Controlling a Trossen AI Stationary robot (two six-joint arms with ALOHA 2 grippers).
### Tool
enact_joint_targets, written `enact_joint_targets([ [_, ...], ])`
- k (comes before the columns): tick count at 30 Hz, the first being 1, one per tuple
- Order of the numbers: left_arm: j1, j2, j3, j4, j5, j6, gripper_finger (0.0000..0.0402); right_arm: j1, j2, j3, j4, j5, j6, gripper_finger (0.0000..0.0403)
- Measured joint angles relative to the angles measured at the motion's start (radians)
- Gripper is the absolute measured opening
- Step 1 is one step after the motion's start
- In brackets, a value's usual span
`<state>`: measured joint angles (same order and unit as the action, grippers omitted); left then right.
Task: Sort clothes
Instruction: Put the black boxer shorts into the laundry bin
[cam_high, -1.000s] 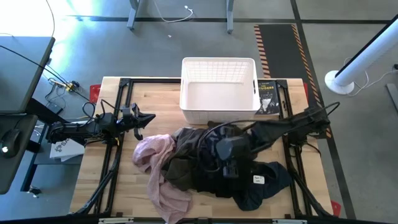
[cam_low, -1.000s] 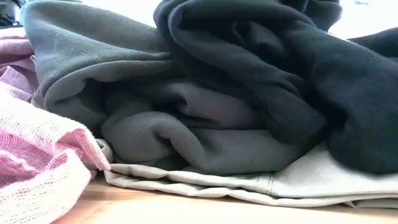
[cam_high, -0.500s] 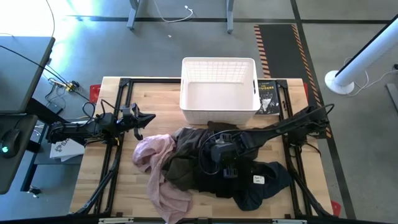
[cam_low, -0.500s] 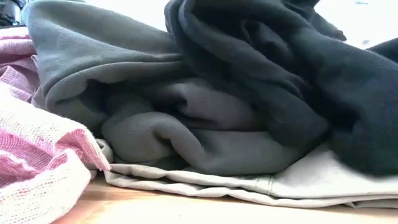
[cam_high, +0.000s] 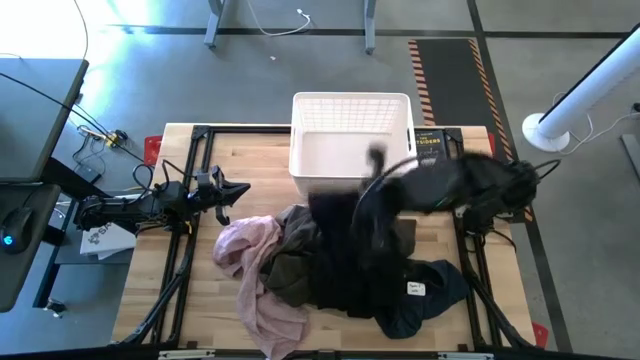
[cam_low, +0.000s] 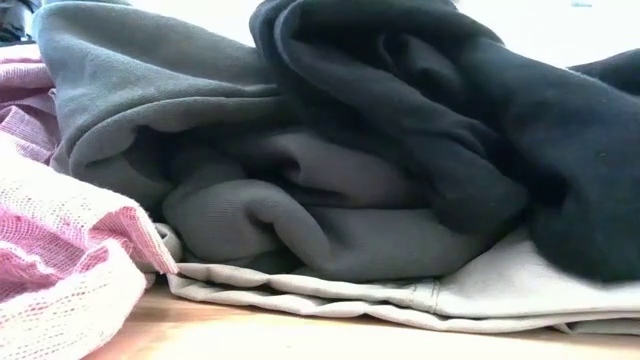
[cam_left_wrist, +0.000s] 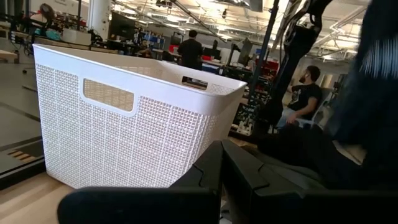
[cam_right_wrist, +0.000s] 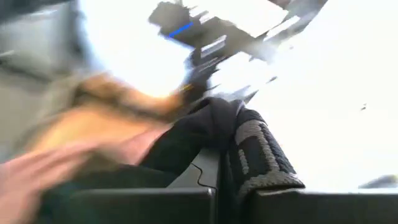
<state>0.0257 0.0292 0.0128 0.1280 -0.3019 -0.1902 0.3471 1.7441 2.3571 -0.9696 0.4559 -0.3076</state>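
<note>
The clothes lie in a pile at the table's middle and near side: a light pink garment (cam_high: 255, 275), a dark olive-brown one (cam_high: 298, 262), a black one (cam_high: 352, 235), and a beige-khaki one at the bottom (cam_low: 480, 292). My right gripper (cam_high: 376, 156) is raised in front of the white lattice basket (cam_high: 350, 112), blurred, and shut on the black garment. My left gripper (cam_high: 240, 188) waits shut and empty at the table's left, pointing toward the basket (cam_left_wrist: 124, 124). My right gripper pinches a bunched fold of the black garment between its two fingers, beside a ribbed cuff (cam_right_wrist: 261, 155). The cloth (cam_right_wrist: 208, 127) reaches up between the fingers. The garment hangs below the gripper in a long drape, its lower part (cam_high: 345, 285) still on the pile.
A dark book (cam_high: 432, 155) lies on the table to the right of the basket. Another dark garment with a white label (cam_high: 420, 295) lies at the pile's near right. Black frame rails run along the table's left and right sides. People stand in the room beyond.
My right gripper has risen fast from the pile and gone toward the far edge, up to the basket's front. It has drawn the black garment up with it. The garment's upper part is lifted and stretched, while its lower part stays on the pile.
</note>
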Motion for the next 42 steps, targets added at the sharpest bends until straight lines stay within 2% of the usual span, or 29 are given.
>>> enact_joint_targets([
  [3,0.0,0.0,0.0,0.001,-0.001,0.0,0.0003,-0.051,-0.056,-0.049,0.295,0.163,-0.261,0.0005],
  [5,0.0,0.0,0.0,0.002,-0.003,0.001,0.0003,-0.121,-0.079,-0.07,0.445,0.175,-0.386,0.0003],
  [8,0.0,0.001,0.0,0.001,-0.002,0.001,0.0003,-0.246,-0.089,-0.072,0.508,0.146,-0.404,0.0003],
  [10,0.0,0.001,0.0,-0.001,-0.003,0.001,0.0003,-0.331,-0.088,-0.074,0.454,0.104,-0.347,0.0003],
  [15,0.0,0.001,0.0,-0.006,-0.002,0.001,0.0003,-0.52,-0.07,-0.083,0.183,0.019,-0.12,0.0004],
  [19,0.0,0.002,0.0,-0.011,-0.001,0.001,0.0003,-0.638,-0.063,-0.162,0.016,-0.078,0.056,0.0004],
  [23,0.0,0.002,0.0,-0.01,0.0,0.001,0.0003,-0.706,-0.06,-0.34,-0.018,-0.26,0.188,0.0005],
  [28,0.0,0.002,0.0,-0.01,0.0,0.001,0.0003,-0.728,-0.06,-0.548,0.043,-0.456,0.203,0.0013],
  [33,0.0,0.002,0.0,-0.01,0.0,0.001,0.0003,-0.728,-0.059,-0.6,0.06,-0.471,0.206,0.0055],
  [38,0.0,0.002,0.0,-0.011,-0.001,0.002,0.0003,-0.736,-0.061,-0.518,0.0,-0.453,0.256,0.0105],
  [42,0.0,0.002,0.0,-0.011,-0.001,0.001,0.0003,-0.733,-0.063,-0.432,-0.115,-0.447,0.298,0.012],
])
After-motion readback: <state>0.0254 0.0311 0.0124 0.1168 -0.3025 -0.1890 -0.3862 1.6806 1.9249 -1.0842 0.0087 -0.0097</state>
